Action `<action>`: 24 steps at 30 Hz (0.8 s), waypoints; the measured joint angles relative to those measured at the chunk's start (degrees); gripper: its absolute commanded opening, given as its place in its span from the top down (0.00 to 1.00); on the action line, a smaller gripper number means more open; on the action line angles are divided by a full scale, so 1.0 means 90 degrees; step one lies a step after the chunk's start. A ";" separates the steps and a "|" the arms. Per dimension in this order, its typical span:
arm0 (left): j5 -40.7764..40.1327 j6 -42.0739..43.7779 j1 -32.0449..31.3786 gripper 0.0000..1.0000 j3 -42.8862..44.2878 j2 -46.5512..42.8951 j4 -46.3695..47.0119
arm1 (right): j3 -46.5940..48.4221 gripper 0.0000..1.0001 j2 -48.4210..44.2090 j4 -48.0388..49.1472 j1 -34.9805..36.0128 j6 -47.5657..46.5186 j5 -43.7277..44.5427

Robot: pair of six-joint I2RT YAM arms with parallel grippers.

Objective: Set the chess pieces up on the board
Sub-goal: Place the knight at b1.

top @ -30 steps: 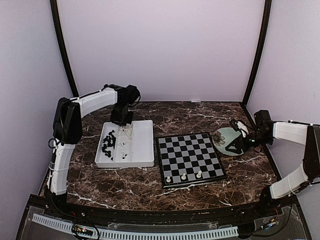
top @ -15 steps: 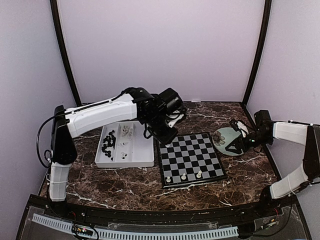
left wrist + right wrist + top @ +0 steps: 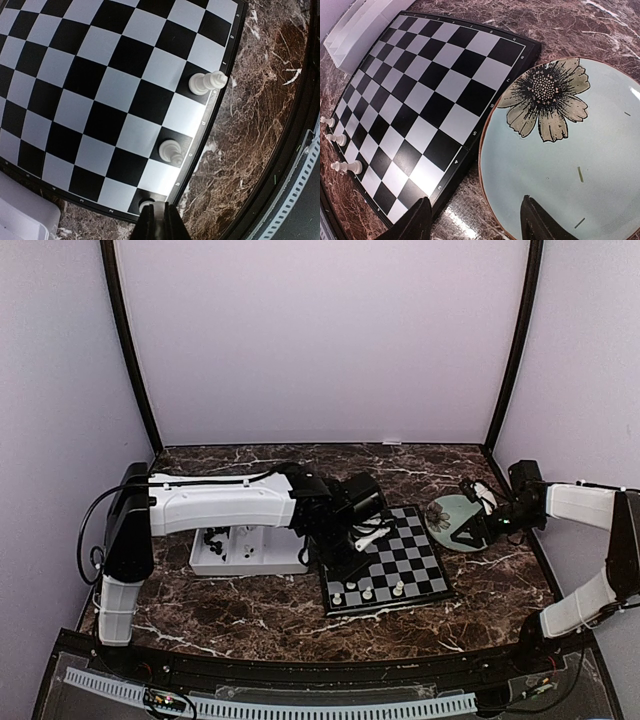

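From the top camera I see the left arm (image 3: pixel 220 505) lying across the white tray (image 3: pixel 250 562) and reaching to the board (image 3: pixel 405 550). The left gripper (image 3: pixel 347 562) hangs over the near left corner of the board. In the left wrist camera its fingers (image 3: pixel 145 227) are nearly closed, and I can see a white piece between them. Just in front of the fingertips, one white piece stands on the black corner square, half hidden by them.

The board lies flat on the marble table (image 3: pixel 250 610), between the tray on its left and the pale green plate (image 3: pixel 445 512) on its right. The rim of the plate is just beside the far right part of the board. Three white chess pieces (image 3: pixel 367 593) stand upright in the row nearest to the arm bases. Each is on a black square, with one light square between neighbours. A few black chess pieces (image 3: pixel 212 538) show in the tray beside the arm, which covers most of the tray.

The right gripper (image 3: pixel 470 525) is at the near edge of the plate. In the right wrist camera its jaws stand wide apart and hold nothing. Between them I see only the rim of the plate and the table. The plate has a flower painted on it.
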 measured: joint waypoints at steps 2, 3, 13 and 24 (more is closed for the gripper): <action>0.0049 -0.0002 -0.0044 1.00 -0.0046 0.0000 0.0107 | 0.0000 0.38 0.0000 0.0000 0.0000 0.0000 0.0000; 0.0063 0.0000 -0.0051 1.00 -0.0058 0.0000 0.0138 | 0.0000 0.38 0.0000 -0.0002 0.0000 0.0000 0.0000; -0.0046 0.0005 -0.0097 1.00 -0.0095 0.0024 0.0243 | 0.0000 0.38 0.0000 0.0000 0.0000 0.0000 0.0000; -0.0024 0.0005 -0.0134 1.00 -0.0095 0.0294 0.0240 | 0.0000 0.38 0.0000 -0.0002 0.0000 -0.0002 0.0000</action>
